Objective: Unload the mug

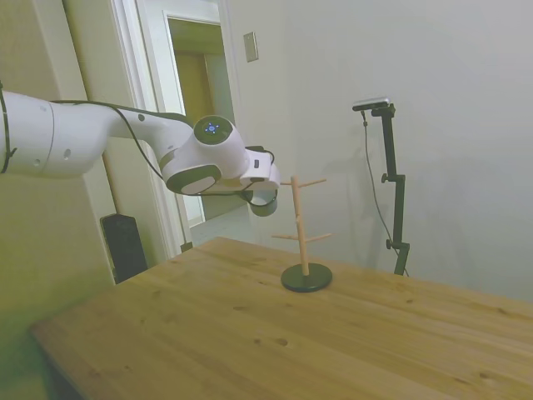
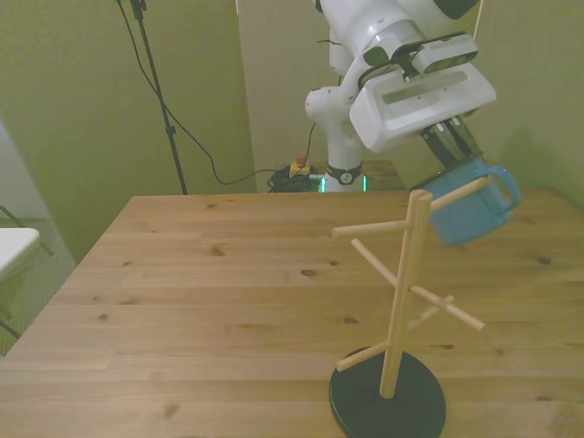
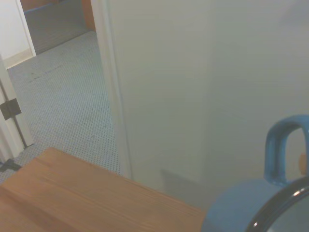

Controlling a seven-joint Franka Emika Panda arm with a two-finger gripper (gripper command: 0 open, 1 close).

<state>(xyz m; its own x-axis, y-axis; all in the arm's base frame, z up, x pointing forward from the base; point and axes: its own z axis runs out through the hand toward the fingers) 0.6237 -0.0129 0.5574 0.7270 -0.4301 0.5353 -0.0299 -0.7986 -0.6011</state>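
The blue-grey mug (image 2: 476, 208) hangs tilted in the air beside the top of the wooden peg rack (image 2: 404, 283), with its loop handle (image 2: 507, 186) toward the front view's right. My gripper (image 2: 454, 157) is shut on the mug's rim from above. A top peg (image 2: 456, 193) crosses in front of the mug, and I cannot tell whether it still passes through the handle. In the side view the mug (image 1: 265, 202) sits just left of the rack's post (image 1: 301, 229), at the peg's tip. The wrist view shows the mug's handle (image 3: 279, 152) and dark rim.
The rack's round dark base (image 2: 388, 401) stands near the table's front edge in the front view. The wooden table (image 1: 250, 333) stretches wide to the side view's left of the rack. A wall and a door frame (image 1: 137, 125) stand behind the arm.
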